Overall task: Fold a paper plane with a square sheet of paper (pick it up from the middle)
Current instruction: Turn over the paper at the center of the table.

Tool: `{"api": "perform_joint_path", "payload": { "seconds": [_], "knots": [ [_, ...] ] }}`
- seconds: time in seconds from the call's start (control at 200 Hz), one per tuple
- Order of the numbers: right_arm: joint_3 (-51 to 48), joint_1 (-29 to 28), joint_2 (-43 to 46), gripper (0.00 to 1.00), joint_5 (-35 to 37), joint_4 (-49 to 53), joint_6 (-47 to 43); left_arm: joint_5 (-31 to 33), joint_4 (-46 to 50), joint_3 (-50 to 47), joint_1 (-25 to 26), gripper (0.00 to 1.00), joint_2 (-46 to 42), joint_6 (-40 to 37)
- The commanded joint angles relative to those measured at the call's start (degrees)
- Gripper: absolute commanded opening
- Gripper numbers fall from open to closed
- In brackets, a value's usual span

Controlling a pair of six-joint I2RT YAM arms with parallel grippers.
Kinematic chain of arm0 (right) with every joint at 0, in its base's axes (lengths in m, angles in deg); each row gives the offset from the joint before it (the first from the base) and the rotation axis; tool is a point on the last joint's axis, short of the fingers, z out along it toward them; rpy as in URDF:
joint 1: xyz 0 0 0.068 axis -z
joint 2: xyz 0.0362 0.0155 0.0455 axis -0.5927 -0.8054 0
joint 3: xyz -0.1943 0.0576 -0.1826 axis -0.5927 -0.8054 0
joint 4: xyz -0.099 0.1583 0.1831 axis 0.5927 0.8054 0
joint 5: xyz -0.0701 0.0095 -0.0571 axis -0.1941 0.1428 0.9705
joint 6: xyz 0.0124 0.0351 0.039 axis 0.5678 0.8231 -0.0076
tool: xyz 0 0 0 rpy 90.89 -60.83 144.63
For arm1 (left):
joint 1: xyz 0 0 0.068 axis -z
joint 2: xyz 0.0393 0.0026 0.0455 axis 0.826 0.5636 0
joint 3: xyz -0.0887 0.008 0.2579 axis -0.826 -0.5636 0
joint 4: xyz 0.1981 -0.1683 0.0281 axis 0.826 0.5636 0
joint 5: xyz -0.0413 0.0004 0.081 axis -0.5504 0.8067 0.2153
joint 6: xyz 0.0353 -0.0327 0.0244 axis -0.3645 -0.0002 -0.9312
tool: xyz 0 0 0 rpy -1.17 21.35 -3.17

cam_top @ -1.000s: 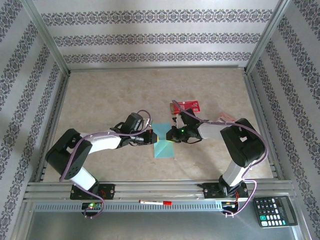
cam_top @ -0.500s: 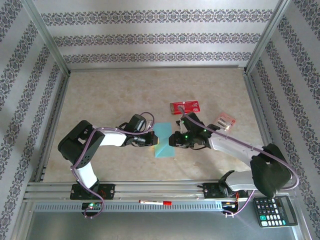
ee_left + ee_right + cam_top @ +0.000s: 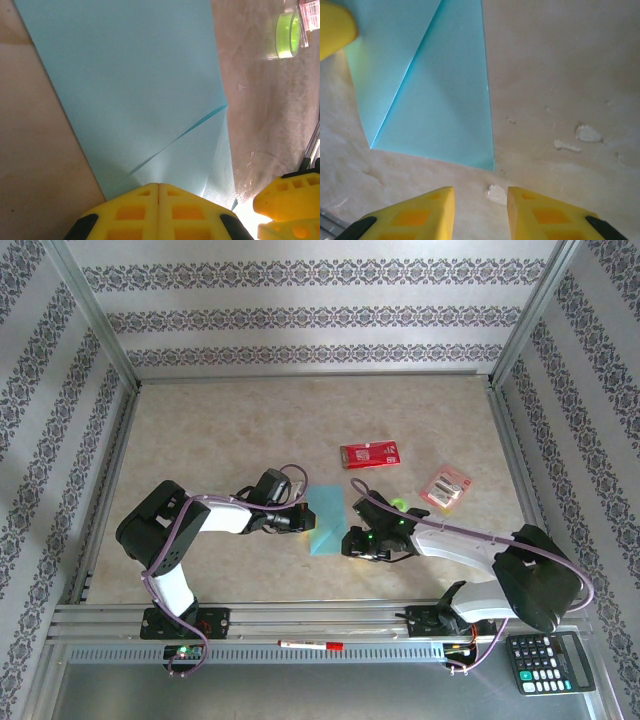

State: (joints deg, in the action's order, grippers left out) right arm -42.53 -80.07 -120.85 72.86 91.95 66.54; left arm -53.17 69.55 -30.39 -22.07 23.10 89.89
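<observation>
Two grippers, one sheet, five loose items, listed from the fingers outward.

1. Left gripper [image 3: 158, 192]: yellow fingers pressed together with no gap, tips set on the edge of the thin light-blue sheet of paper [image 3: 326, 512]. Whether any paper is nipped between them cannot be told. Same place as half a second ago; a full second ago the left arm's elbow sat lower and further left.
2. Right gripper [image 3: 480, 192]: yellow fingers apart, bare tabletop between them, tips just short of the sheet's near corner and not touching it. A second ago it stood at the sheet's right edge with fingers nearly together. It has since drawn back toward the arm bases and spread, and the right arm's elbow has swung out to the right.
3. Sheet of paper: flat on the beige mottled tabletop [image 3: 220, 430], between the two grippers. One diagonal crease, a triangular flap folded over. Place unchanged.
4. Small green ring [image 3: 287, 35]: just right of the sheet, hidden by the right arm a second ago.
5. Pink-and-white packet [image 3: 446, 487]: right of the ring, partly covered a second ago.
6. Red rectangular packet [image 3: 370, 453]: beyond the sheet, apart from it, unmoved.
7. Black calculator [image 3: 550, 662] and red-capped pen [image 3: 310, 645]: on the front ledge, unmoved.
</observation>
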Motion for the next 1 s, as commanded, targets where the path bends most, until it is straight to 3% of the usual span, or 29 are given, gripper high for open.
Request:
{"api": "perform_joint_path", "payload": {
  "seconds": [0.0,0.375,0.994],
  "knots": [
    [0.6,0.4,-1.5,0.33,1.0,-3.7,0.8,2.8,2.3,-1.8,0.5,0.0,4.0,-2.2],
    [0.6,1.2,-5.5,0.32,-1.6,-9.0,0.8,2.7,3.5,-1.5,0.5,0.0,3.8,-3.0],
    [-1.2,3.8,-4.7,0.31,-3.7,-15.4,1.9,2.4,3.6,-1.5,0.4,0.0,4.3,-3.1]
  ]
}}
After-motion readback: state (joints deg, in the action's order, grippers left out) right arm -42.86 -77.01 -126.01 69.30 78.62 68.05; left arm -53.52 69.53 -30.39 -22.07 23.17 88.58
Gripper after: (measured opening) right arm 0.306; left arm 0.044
